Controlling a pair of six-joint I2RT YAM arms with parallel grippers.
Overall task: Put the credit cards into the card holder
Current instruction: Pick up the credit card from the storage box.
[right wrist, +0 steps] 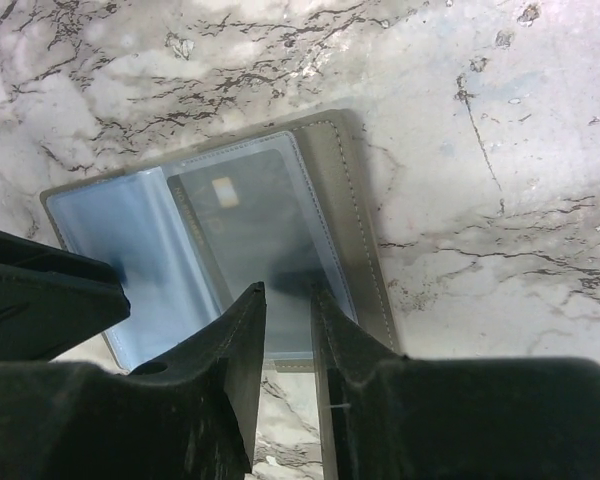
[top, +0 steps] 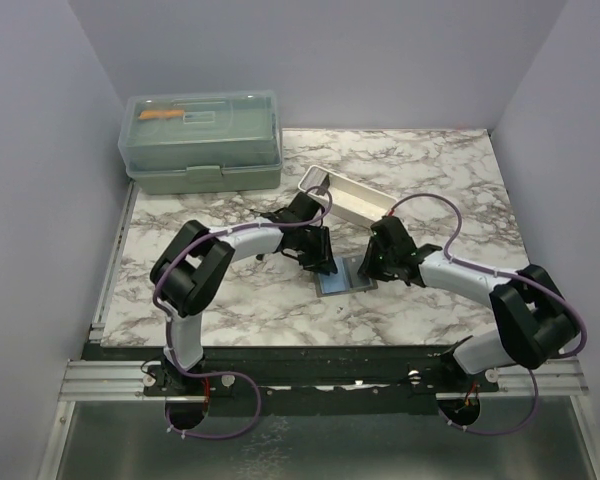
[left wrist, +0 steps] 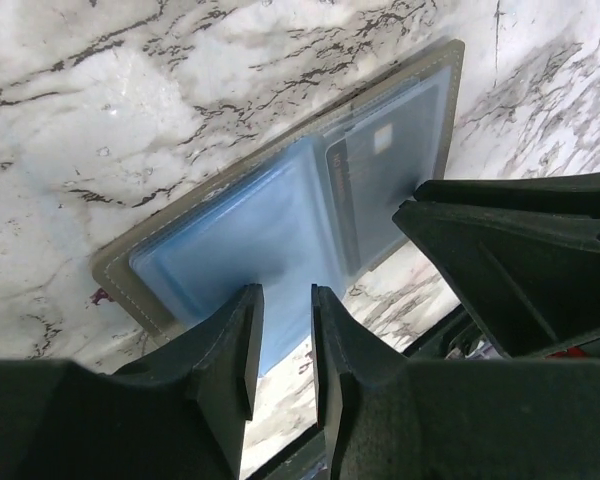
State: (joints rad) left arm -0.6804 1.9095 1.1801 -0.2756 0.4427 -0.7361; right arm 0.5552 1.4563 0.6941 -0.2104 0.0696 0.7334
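now | card holder (right wrist: 355, 230) open, blue card (left wrist: 240, 230) on it | end effectors (left wrist: 285, 300) (right wrist: 285, 295) near-closed, grip unclear

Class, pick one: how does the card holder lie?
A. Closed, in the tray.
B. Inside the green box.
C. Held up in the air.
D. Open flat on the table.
D: the card holder lies spread open on the table, sleeves facing up.
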